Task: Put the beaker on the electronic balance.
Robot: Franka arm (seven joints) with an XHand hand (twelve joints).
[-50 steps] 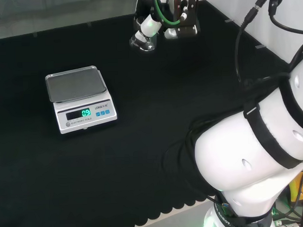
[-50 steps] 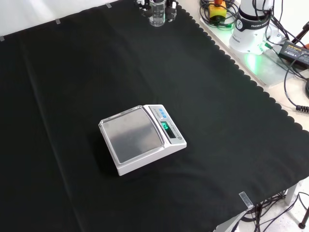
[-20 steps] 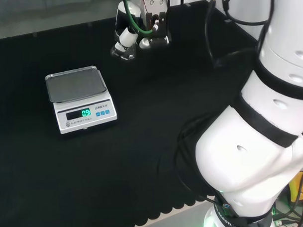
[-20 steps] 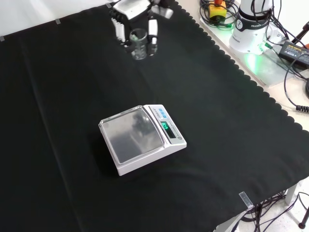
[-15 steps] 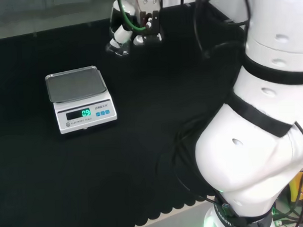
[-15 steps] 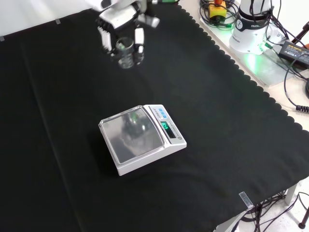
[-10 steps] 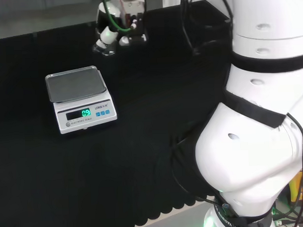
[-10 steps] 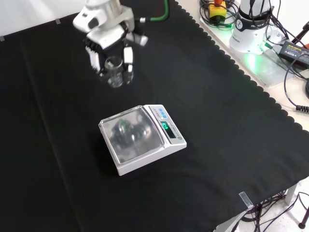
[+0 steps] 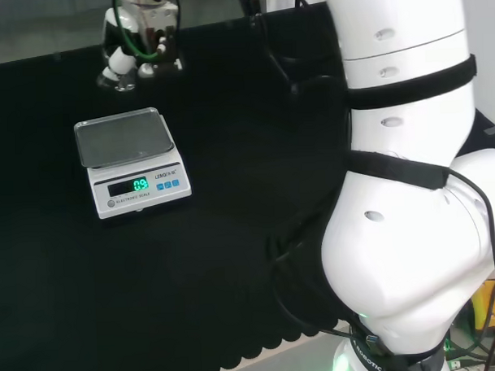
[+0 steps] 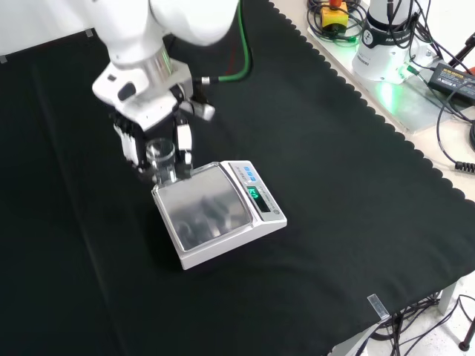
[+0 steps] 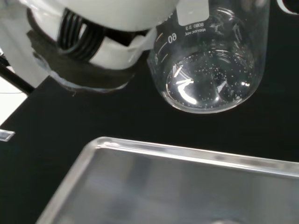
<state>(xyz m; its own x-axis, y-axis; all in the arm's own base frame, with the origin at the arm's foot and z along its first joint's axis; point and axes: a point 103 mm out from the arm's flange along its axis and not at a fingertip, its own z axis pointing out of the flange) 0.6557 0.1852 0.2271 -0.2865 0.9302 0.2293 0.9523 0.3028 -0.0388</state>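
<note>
Front view: the hand [image 10: 152, 141] hangs over the black cloth [image 10: 326, 178], its fingers [image 10: 183, 154] curled down around a clear glass beaker [image 10: 162, 159] and clamped on it. The beaker is upright between the fingers, off the cloth, with its open mouth toward the palm. Just below and to the right of the hand in this view sits the electronic balance [image 10: 220, 213]; the beaker is at the balance's far left corner, beside the edge of the weighing pan [image 10: 204, 208], not resting on it.

Head view: the hand [image 9: 137, 43] carries the beaker [image 9: 123, 78] just beyond the far edge of the balance [image 9: 133, 161], whose lit display [image 9: 139, 185] faces away from the hand, toward the camera.

Wrist view: the beaker's rounded base [image 11: 210, 84] is seen close beside a finger [image 11: 107, 51] of the hand. It hangs clear of the pan's raised rim [image 11: 187, 151], with bare black cloth visible between the two
</note>
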